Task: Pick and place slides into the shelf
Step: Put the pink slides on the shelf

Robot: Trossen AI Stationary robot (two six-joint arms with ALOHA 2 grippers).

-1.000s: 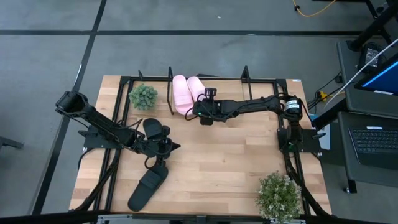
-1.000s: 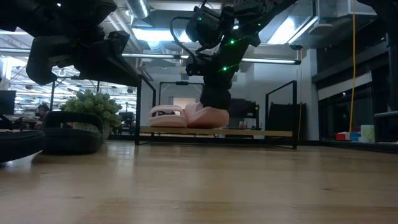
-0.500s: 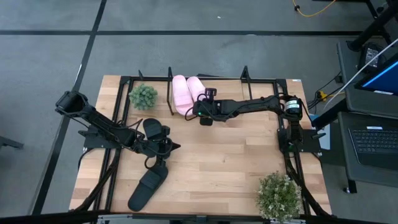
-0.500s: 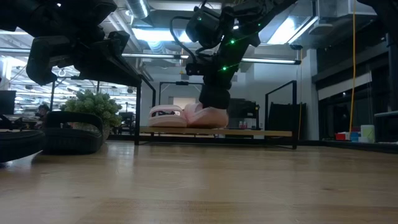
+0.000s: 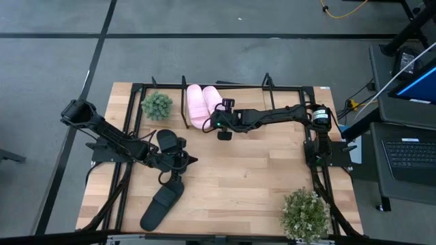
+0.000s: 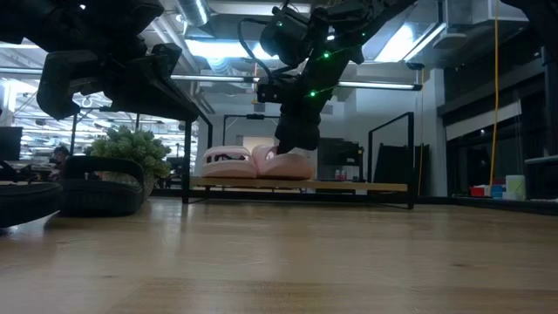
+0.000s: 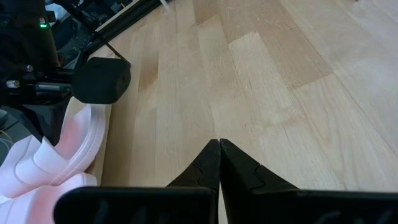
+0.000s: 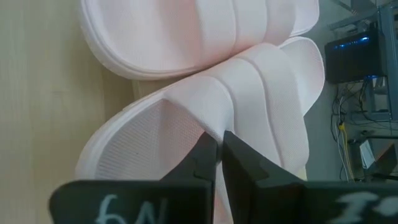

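Where the shelf stands: the low rack of thin black wire with a light wooden board [image 5: 286,88] sits at the far edge of the pale wooden worktop [image 5: 252,184].
Pink slides: two pale pink open-toe slide sandals lie on the shelf, toward its left half. The left pink slide [image 5: 196,105] and the right pink slide [image 5: 212,101] are side by side and touching. In the low view both rest on the board [image 6: 357,186].
Right gripper: the right gripper [image 5: 219,124] reaches across from the right side to the near end of the right pink slide. In the low view it comes down from above onto that slide [image 6: 292,164]. In the right wrist view its tip [image 8: 216,149] lies against the slide's ribbed strap and sole. Whether it has hold of the slide cannot be told.
Left gripper: the left gripper [image 5: 189,160] is over the left-centre of the worktop. Its fingers [image 7: 205,165] are pressed fully together with nothing between them.
Black slides: one black slide sandal [image 5: 167,140] lies just beside the left arm, partly under it. The second black slide [image 5: 161,204] lies near the front left corner. Both are on the worktop, off the shelf.
Other items: a small green plant [image 5: 157,105] stands at the shelf's left end. A larger green plant [image 5: 305,212] stands at the front right corner.
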